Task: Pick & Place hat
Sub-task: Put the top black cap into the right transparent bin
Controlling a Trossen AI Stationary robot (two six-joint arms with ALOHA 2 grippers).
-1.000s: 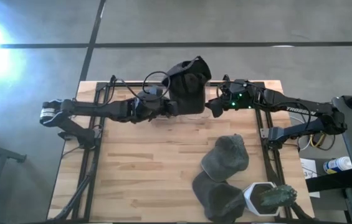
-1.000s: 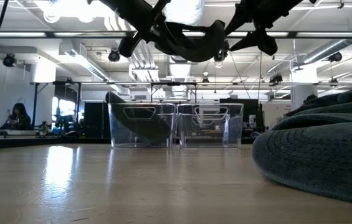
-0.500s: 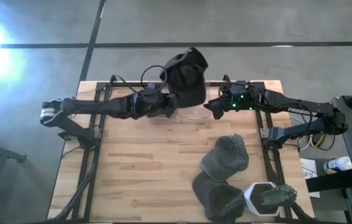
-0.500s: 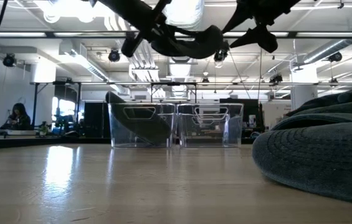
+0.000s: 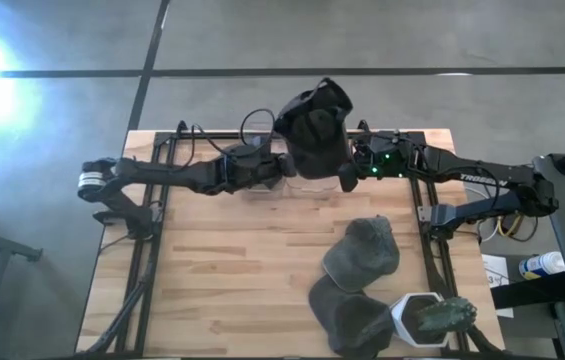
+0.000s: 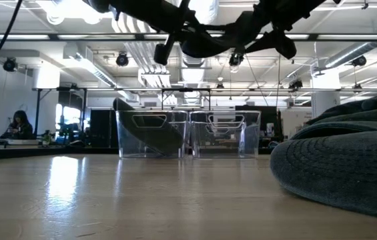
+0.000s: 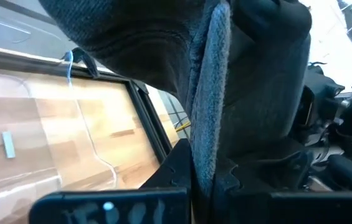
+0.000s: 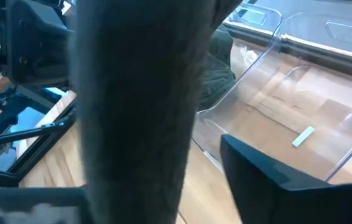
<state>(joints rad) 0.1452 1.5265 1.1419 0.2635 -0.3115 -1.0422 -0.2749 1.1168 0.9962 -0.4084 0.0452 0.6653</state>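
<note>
A dark hat (image 5: 314, 135) hangs in the air over the table's far middle, above the clear bins (image 6: 188, 133). My left gripper (image 5: 284, 166) reaches in from the left and is shut on it. My right gripper (image 5: 348, 177) stands open at the hat's right side. In the right wrist view the hat (image 8: 138, 99) fills the space between its fingers, with one finger (image 8: 269, 177) just beside it. Whether those fingers touch the hat, I cannot tell. In the low view the hat (image 6: 211, 43) sags between the two arms. My left gripper pinches the hat's brim edge (image 7: 205, 130) between its two fingers, coming level from the table's left. The hat is lifted clear of the table and bins. Its crown bulges beyond the fingers toward the right arm.
Two clear bins (image 5: 307, 185) stand side by side at the table's far edge, below the hat. Two more dark hats (image 5: 362, 250) (image 5: 347, 315) lie on the table's right near part, beside a white hexagonal pot with a green plant (image 5: 427, 318). Bare wood spans the left and middle.
My left gripper has carried the hat toward the table's right, up to my right gripper. The hat has turned about in the hold, and its bulk now lies closer to the right arm. The right arm has kept still.
</note>
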